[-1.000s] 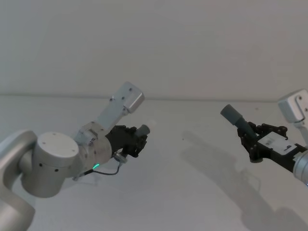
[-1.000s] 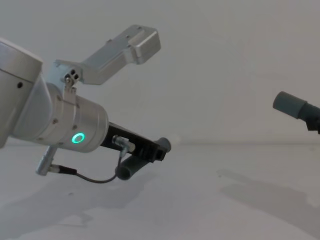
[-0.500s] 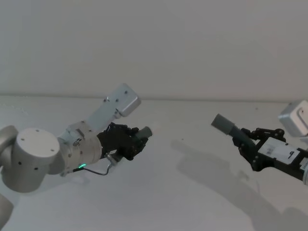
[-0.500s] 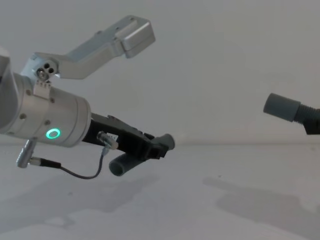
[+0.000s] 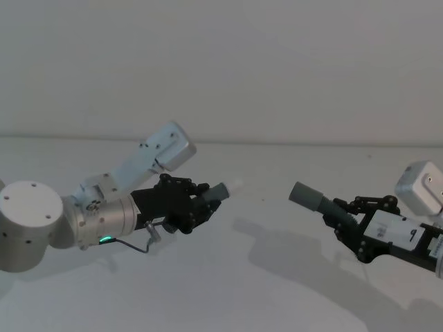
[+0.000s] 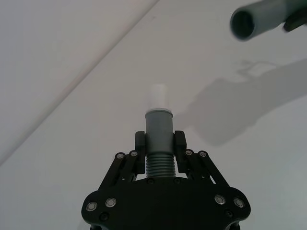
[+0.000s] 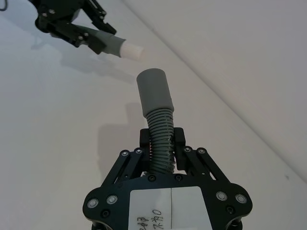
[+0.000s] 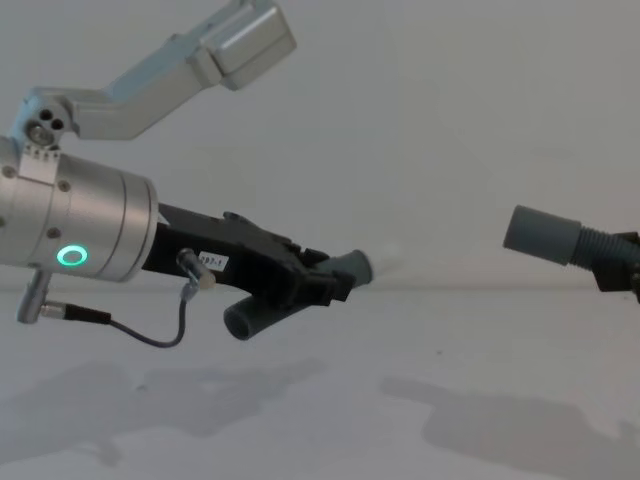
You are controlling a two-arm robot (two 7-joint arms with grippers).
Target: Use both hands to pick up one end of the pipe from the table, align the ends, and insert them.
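- The white-tipped pipe piece [image 5: 221, 191] is clamped in the left hand [image 5: 205, 204], above the tabletop [image 5: 263, 290].
- The collared pipe piece [image 5: 308, 197] is well apart from it, its ribbed hose clamped in the right hand [image 5: 340, 214], its mouth turned toward the other.
- The white label [image 7: 170, 205] on the right hand carries handwriting that cannot be read.

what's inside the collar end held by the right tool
The right tool holds the collared pipe piece up; its mouth shows a dark hollow, nothing in it. The left tool's white-tipped pipe piece is apart. Deeper inside is shadowed, unseen.
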